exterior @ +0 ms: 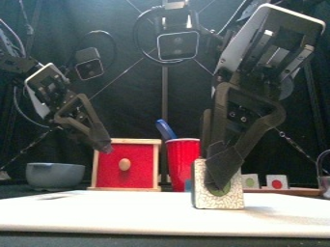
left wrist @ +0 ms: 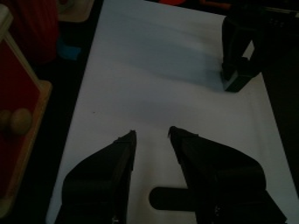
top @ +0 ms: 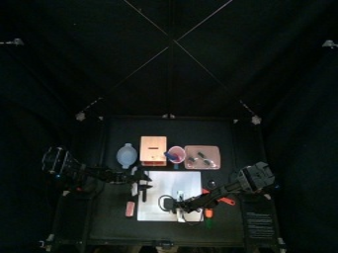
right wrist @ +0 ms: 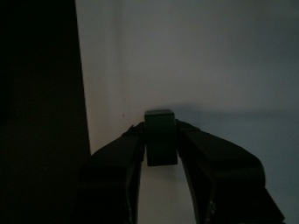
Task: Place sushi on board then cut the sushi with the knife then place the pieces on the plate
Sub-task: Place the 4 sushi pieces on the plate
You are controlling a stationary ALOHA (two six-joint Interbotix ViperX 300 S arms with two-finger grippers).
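While the right hand (exterior: 221, 177) clamps the sushi (exterior: 217, 192) upright on the board (exterior: 116, 214), the left hand (left wrist: 152, 134), jaws apart, hovers to its left.

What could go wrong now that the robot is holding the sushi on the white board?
The sushi roll stands narrow and upright on the cutting board, pinched by the right gripper; it might tip when the jaws open. The blue knife sits in the red cup, close beside the wooden box, so the open left gripper could knock either while fetching it.
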